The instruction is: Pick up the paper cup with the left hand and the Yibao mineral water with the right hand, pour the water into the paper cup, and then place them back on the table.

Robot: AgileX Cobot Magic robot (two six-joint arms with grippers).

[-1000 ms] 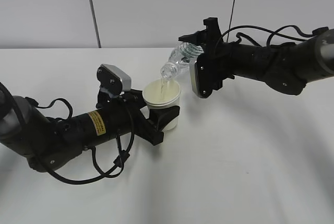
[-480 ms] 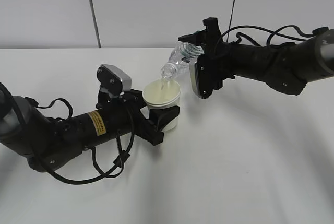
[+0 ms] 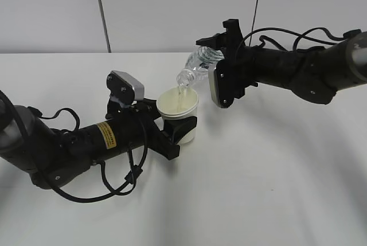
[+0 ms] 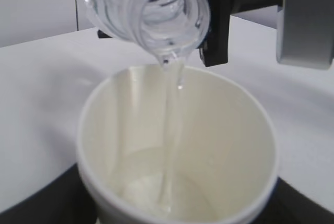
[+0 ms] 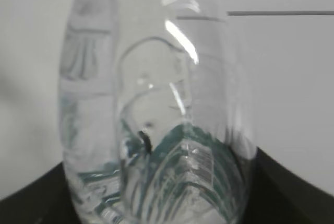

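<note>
My left gripper (image 3: 180, 131) is shut on the cream-white paper cup (image 3: 178, 113) and holds it upright above the white table (image 3: 264, 177). My right gripper (image 3: 215, 57) is shut on the clear Yibao mineral water bottle (image 3: 198, 65), tilted mouth-down to the left over the cup. A thin stream of water falls from the bottle mouth (image 4: 167, 18) into the cup (image 4: 177, 145), which has water at its bottom. In the right wrist view the bottle (image 5: 156, 119) fills the frame, its green label at the bottom. The fingers of both grippers are partly hidden.
Black cables loop off both arms, one lying on the table below the left arm (image 3: 103, 191). A grey wall with a dark vertical seam (image 3: 102, 11) stands behind the table's far edge.
</note>
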